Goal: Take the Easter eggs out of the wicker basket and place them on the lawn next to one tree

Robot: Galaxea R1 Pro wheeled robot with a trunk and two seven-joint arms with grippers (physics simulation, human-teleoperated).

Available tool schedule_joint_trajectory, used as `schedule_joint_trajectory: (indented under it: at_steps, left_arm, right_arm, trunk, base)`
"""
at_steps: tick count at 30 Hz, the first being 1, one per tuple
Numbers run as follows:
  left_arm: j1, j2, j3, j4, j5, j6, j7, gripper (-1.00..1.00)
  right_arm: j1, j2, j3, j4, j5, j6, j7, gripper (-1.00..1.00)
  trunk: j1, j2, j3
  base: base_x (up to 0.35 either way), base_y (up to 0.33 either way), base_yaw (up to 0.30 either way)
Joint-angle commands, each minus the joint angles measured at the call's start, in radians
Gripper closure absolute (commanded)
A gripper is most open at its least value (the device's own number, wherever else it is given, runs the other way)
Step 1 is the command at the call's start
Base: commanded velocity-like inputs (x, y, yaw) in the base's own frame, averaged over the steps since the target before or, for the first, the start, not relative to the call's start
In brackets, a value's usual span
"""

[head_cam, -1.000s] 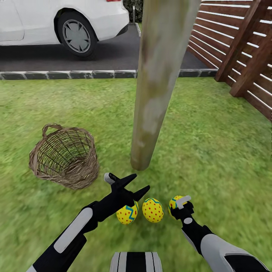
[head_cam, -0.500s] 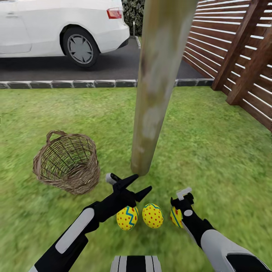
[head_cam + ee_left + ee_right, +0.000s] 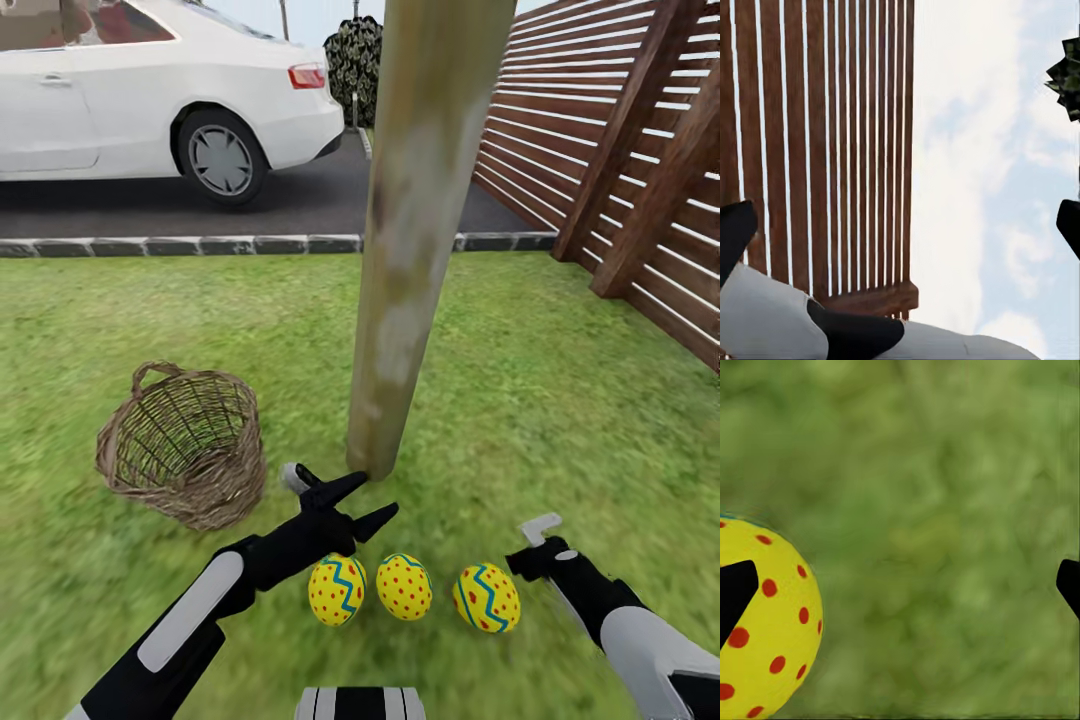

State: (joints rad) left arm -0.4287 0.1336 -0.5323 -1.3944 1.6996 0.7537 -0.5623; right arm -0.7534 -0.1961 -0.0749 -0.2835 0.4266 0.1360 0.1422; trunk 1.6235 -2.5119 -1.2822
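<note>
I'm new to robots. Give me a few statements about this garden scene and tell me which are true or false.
1. Three eggs lie on the grass near the tree trunk. True: left egg, middle egg, right egg.
2. One egg sits in the basket. False: no egg shows inside it.
3. The right hand grips an egg. False: it is open, beside the right egg.
4. The left hand is open and holds nothing. True.
5. A white car stands beyond the kerb. True.

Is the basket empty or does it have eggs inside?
Empty: the basket shows only bare weave inside, and three eggs lie on the grass.
</note>
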Motion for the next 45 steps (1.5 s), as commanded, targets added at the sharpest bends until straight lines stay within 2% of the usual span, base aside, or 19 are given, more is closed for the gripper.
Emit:
schedule_joint_trajectory:
  at_steps: [1,3,4,6,11,13,17,18,20,21,22,25,29,30,33,35,41,43,45]
  left_arm:
    - [-0.001,0.002,-0.002,-0.004,0.012,0.007,0.074,-1.0]
    - [-0.001,0.003,-0.003,-0.009,0.014,0.008,0.152,-1.0]
    - [0.0,0.006,-0.003,-0.009,0.012,0.008,0.164,-1.0]
    - [0.002,0.034,-0.005,-0.01,0.01,0.009,0.172,-1.0]
    - [0.078,0.143,-0.006,-0.027,0.005,0.009,0.174,-1.0]
    - [0.088,0.171,-0.006,-0.043,0.005,0.009,0.176,-1.0]
    - [0.105,0.268,-0.009,-0.051,0.005,0.008,0.175,-1.0]
    - [0.129,0.299,-0.014,-0.052,0.004,0.004,0.174,-1.0]
    - [0.145,0.323,-0.017,-0.052,0.003,-0.001,0.175,-1.0]
    - [0.155,0.35,-0.018,-0.051,-0.008,-0.005,0.175,-1.0]
    - [0.164,0.36,-0.018,-0.049,-0.021,-0.01,0.175,-1.0]
    - [0.199,0.385,-0.018,-0.044,-0.07,-0.045,0.173,-1.0]
    - [0.286,0.419,-0.007,-0.042,-0.135,-0.117,0.171,-1.0]
    - [0.309,0.424,0.006,-0.042,-0.151,-0.122,0.171,-1.0]
    - [0.385,0.438,0.103,-0.032,-0.232,-0.129,0.171,-1.0]
    - [0.428,0.441,0.151,-0.019,-0.279,-0.131,0.171,-1.0]
    - [0.452,0.444,0.178,0.112,-0.31,-0.25,0.173,-1.0]
    - [0.453,0.441,0.178,0.161,-0.349,-0.296,0.176,-1.0]
    - [0.453,0.436,0.178,0.2,-0.416,-0.328,0.176,-1.0]
  right_arm:
    - [0.0,-0.008,-0.019,-0.004,0.008,0.012,0.031,-1.0]
    - [0.0,-0.015,-0.024,-0.004,0.009,0.016,0.084,-1.0]
    - [0.0,-0.018,-0.024,-0.003,0.009,0.017,0.102,-1.0]
    - [0.0,-0.022,-0.022,-0.001,0.009,0.017,0.117,-1.0]
    - [0.004,-0.029,-0.022,0.011,0.006,0.017,0.139,-1.0]
    - [0.004,-0.028,-0.021,0.014,0.008,0.017,0.141,-1.0]
    - [0.005,-0.025,-0.02,0.024,0.01,0.016,0.141,-1.0]
    - [0.005,-0.025,-0.02,0.03,0.011,0.017,0.142,-1.0]
    - [0.006,-0.024,-0.02,0.033,0.012,0.016,0.142,-1.0]
    - [0.008,-0.024,-0.02,0.035,0.013,0.016,0.142,-1.0]
    - [0.008,-0.023,-0.02,0.038,0.014,0.016,0.142,-1.0]
    - [0.009,-0.022,-0.02,0.059,0.017,0.014,0.141,-1.0]
    - [0.009,-0.021,-0.02,0.096,0.015,0.012,0.14,-1.0]
    - [0.009,-0.022,-0.02,0.103,0.014,0.012,0.14,-1.0]
    - [0.009,-0.022,-0.02,0.137,0.012,0.009,0.138,-1.0]
    - [0.009,-0.021,-0.02,0.158,0.011,0.007,0.134,-1.0]
    - [0.01,-0.021,-0.02,0.191,0.006,0.0,0.131,-1.0]
    - [0.026,-0.018,-0.02,0.194,0.008,-0.001,0.131,-1.0]
    - [0.043,-0.016,-0.02,0.193,0.014,-0.013,0.13,-1.0]
  trunk:
    - [-0.001,0.0,0.003]
    - [-0.001,0.0,0.011]
    - [-0.002,0.001,0.015]
    - [-0.003,0.001,0.023]
    - [-0.005,0.002,0.042]
    - [-0.006,0.003,0.05]
    - [-0.008,0.004,0.065]
    - [-0.008,0.004,0.069]
    - [-0.009,0.004,0.077]
    - [-0.01,0.005,0.081]
    - [-0.01,0.005,0.085]
    - [-0.011,0.006,0.096]
    - [-0.013,0.007,0.112]
    - [-0.014,0.007,0.115]
    - [-0.015,0.007,0.127]
    - [-0.016,0.008,0.135]
    - [-0.019,0.009,0.158]
    - [-0.019,0.01,0.166]
    - [-0.02,0.01,0.173]
  base:
    - [0.0,0.0,0.0]
    - [0.0,0.0,0.0]
    - [0.0,0.0,0.0]
    - [0.0,0.0,0.0]
    - [0.0,0.0,0.0]
    - [0.0,0.0,0.0]
    - [0.0,0.0,0.0]
    - [0.0,0.0,0.0]
    - [0.0,0.0,0.0]
    - [0.0,0.0,0.0]
    - [0.0,0.0,0.0]
    - [0.0,0.0,0.0]
    - [0.0,0.0,0.0]
    - [0.0,0.0,0.0]
    - [0.0,0.0,0.0]
    - [0.0,0.0,0.0]
    - [0.0,0.0,0.0]
    - [0.0,0.0,0.0]
    - [0.0,0.0,0.0]
